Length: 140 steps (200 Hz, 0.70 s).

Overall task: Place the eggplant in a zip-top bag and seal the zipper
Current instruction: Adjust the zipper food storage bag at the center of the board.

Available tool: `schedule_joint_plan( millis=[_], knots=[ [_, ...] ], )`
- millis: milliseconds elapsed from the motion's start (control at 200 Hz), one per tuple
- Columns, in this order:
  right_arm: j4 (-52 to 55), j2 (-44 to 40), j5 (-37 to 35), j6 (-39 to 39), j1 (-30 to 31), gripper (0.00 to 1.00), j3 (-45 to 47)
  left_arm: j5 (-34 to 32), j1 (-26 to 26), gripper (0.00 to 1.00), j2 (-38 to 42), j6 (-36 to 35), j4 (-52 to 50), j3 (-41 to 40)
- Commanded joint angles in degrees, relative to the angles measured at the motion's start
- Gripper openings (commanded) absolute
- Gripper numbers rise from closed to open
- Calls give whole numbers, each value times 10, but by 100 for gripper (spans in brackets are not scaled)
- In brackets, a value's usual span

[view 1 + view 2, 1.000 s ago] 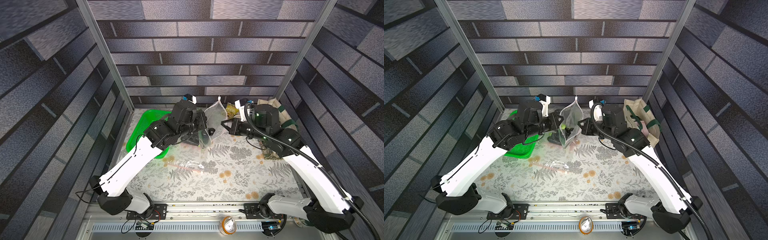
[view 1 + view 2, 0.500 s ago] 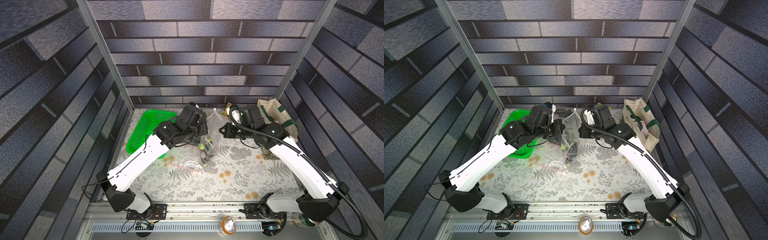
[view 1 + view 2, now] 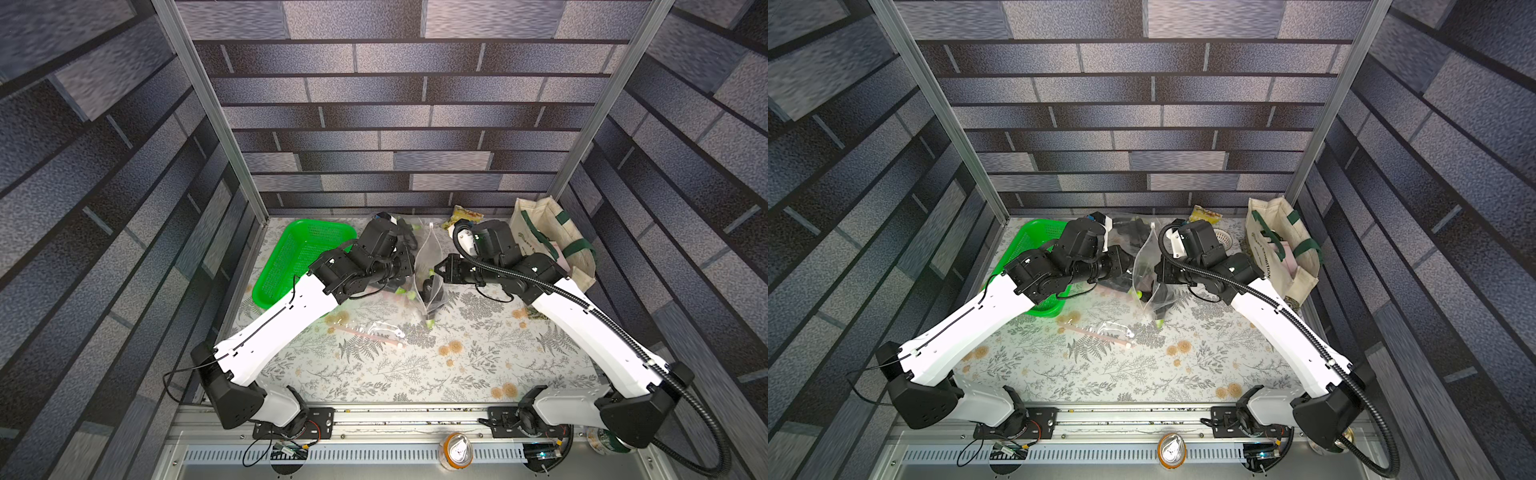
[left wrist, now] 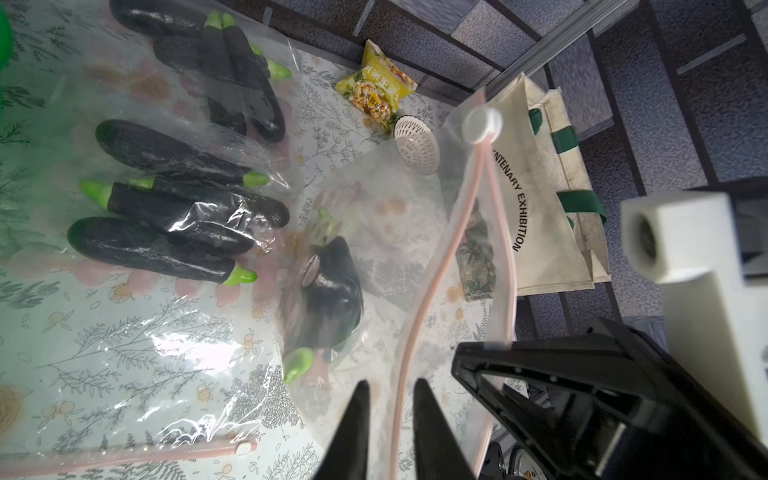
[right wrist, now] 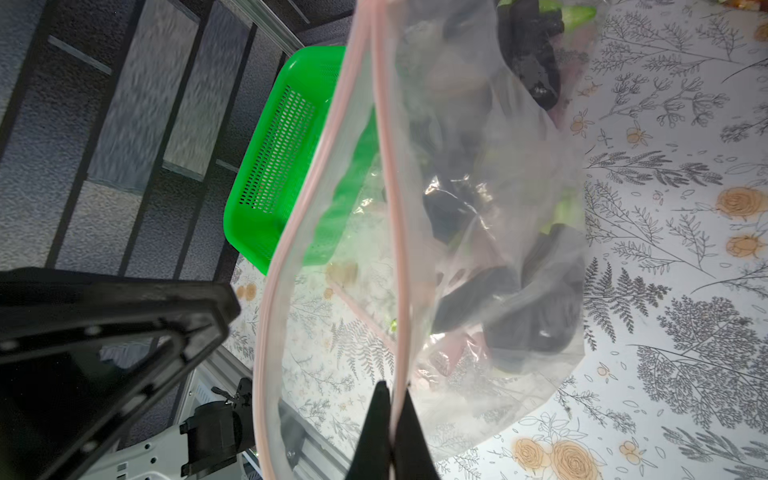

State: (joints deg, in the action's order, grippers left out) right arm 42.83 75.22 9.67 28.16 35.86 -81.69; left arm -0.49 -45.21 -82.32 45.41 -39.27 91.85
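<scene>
A clear zip-top bag (image 3: 428, 266) with a pink zipper strip hangs upright between my two grippers at the back of the table, in both top views. A dark eggplant (image 4: 332, 286) with a green stem lies inside it, also seen as the eggplant (image 5: 536, 316) in the right wrist view. My right gripper (image 5: 395, 386) is shut on one lip of the pink strip. My left gripper (image 4: 390, 382) is open, its fingers a little apart with the other lip running between them. The mouth gapes near the grippers. The white slider (image 4: 481, 124) sits at the far end of the zipper.
A green basket (image 3: 299, 253) stands at the back left and a canvas tote (image 3: 548, 241) at the back right. Other clear bags of eggplants (image 4: 166, 208), a yellow snack packet (image 4: 376, 89) and a white mesh ball (image 4: 417, 143) lie behind. A zip bag (image 3: 374, 332) of eggplants lies mid-table.
Both arms have brought the hanging bag lower and a little nearer the front. My left gripper's fingers have parted from the zipper strip; the right one stays shut on it.
</scene>
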Motion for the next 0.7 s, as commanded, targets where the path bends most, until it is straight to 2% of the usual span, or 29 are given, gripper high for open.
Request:
schedule_joint_plan(
  millis=[0, 55, 120, 241, 366, 491, 631, 696],
  knots=[
    [19, -23, -1, -55, -6, 0, -53, 11, 14, 52, 16, -34, 13, 31],
    [29, -25, 11, -105, -10, 0, -70, 16, 26, 64, 25, -57, 6, 38],
    [43, -32, 31, -178, -16, 0, -88, 32, 43, 72, 41, -88, 3, 39],
    [89, -37, 60, -322, -34, 0, -125, 45, 70, 77, 82, -164, 18, 19],
    [133, -43, 128, -468, -52, 0, -143, 62, 86, 80, 148, -268, 81, -49],
    [200, -45, 230, -593, -65, 0, -169, 138, 94, 83, 213, -381, 149, -131],
    [291, -35, 289, -737, -67, 0, -205, 261, 97, 87, 248, -494, 150, -185],
    [305, -32, 294, -764, -69, 0, -213, 300, 96, 87, 253, -521, 147, -203]
  ],
)
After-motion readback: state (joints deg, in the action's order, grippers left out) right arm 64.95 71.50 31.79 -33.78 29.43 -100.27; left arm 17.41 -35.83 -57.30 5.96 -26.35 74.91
